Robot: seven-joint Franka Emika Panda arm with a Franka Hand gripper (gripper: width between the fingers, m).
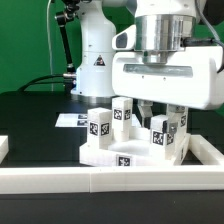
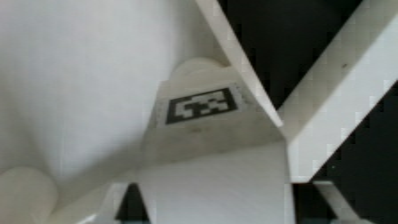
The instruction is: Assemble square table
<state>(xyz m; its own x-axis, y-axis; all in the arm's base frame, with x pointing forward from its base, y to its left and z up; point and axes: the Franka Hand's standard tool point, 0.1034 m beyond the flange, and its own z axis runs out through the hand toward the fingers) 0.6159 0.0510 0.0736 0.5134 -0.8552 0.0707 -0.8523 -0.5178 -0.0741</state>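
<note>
The square table's white tabletop (image 1: 108, 155) lies upside down in the middle of the black table. Tagged white legs stand upright on it: one at the front left (image 1: 100, 126), one behind it (image 1: 122, 112), and a close pair on the exterior view's right (image 1: 164, 135). My gripper (image 1: 163, 110) has come straight down over that right pair. In the wrist view a white leg (image 2: 210, 120) with a tag runs up between my fingers (image 2: 121, 192), and my gripper (image 2: 217, 198) is shut on it. The leg's foot and where it meets the tabletop are hidden.
A long white border wall (image 1: 110, 181) runs along the table's front edge and up the exterior view's right side (image 1: 207, 152). The marker board (image 1: 70, 120) lies behind the tabletop on the left. The arm's white base (image 1: 95, 60) stands at the back.
</note>
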